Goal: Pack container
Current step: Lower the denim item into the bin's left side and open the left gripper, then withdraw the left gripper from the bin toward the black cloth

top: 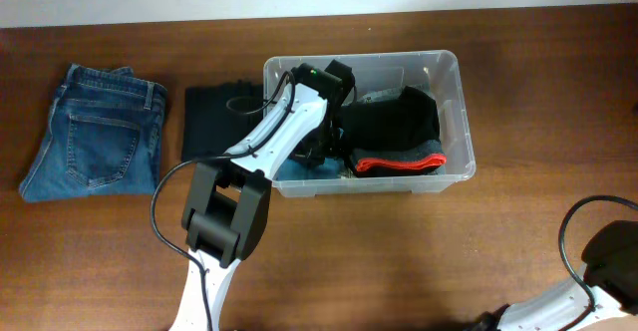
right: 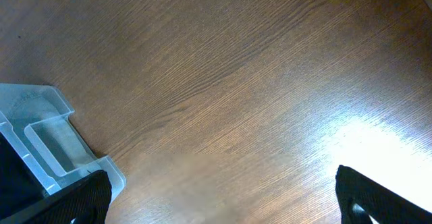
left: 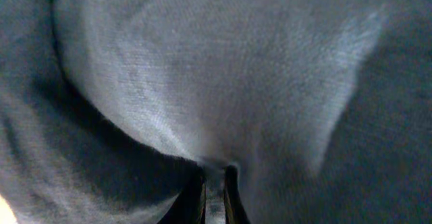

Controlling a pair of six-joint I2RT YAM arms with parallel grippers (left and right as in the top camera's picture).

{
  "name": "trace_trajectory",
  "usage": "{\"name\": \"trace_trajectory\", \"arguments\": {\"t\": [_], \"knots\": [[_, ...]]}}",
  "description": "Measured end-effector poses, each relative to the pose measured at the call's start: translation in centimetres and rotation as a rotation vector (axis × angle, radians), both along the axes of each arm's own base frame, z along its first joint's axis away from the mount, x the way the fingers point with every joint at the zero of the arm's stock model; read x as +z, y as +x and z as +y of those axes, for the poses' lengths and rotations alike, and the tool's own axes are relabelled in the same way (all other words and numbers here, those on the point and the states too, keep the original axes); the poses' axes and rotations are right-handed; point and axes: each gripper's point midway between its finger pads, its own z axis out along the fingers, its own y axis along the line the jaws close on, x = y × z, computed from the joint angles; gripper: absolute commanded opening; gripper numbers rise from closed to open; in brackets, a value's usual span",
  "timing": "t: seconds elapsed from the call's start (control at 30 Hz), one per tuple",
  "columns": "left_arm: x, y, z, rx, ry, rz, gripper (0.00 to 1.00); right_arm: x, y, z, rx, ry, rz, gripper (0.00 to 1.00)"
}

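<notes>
The clear plastic container point(top: 456, 73) stands on the table at the back centre. It holds a black garment point(top: 399, 120) with a red and grey band point(top: 399, 162) and a grey-blue garment point(top: 299, 178) at its front left. My left gripper point(top: 321, 144) reaches down into the container. In the left wrist view its fingers point(left: 214, 177) are pinched on the grey-blue cloth point(left: 202, 69), which fills the frame. My right gripper point(right: 219, 183) is open and empty over bare table. A corner of the container point(right: 40, 133) shows at the left of that view.
Folded blue jeans point(top: 95, 137) lie at the far left of the wooden table point(top: 419, 261). A folded black garment point(top: 211, 117) lies just left of the container. The right arm point(top: 608, 256) sits at the front right corner.
</notes>
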Motion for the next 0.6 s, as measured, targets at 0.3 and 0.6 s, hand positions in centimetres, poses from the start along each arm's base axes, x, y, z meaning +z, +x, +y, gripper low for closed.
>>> {"name": "trace_trajectory", "arguments": {"t": [0.3, 0.6], "knots": [[-0.01, -0.15, 0.02, 0.000, 0.000, 0.007, 0.11, 0.00, 0.00, 0.00, 0.000, 0.000, 0.000, 0.98], [-0.26, -0.23, 0.05, 0.001, 0.001, 0.009, 0.08, 0.00, 0.00, 0.00, 0.000, 0.000, 0.000, 0.98]]}}
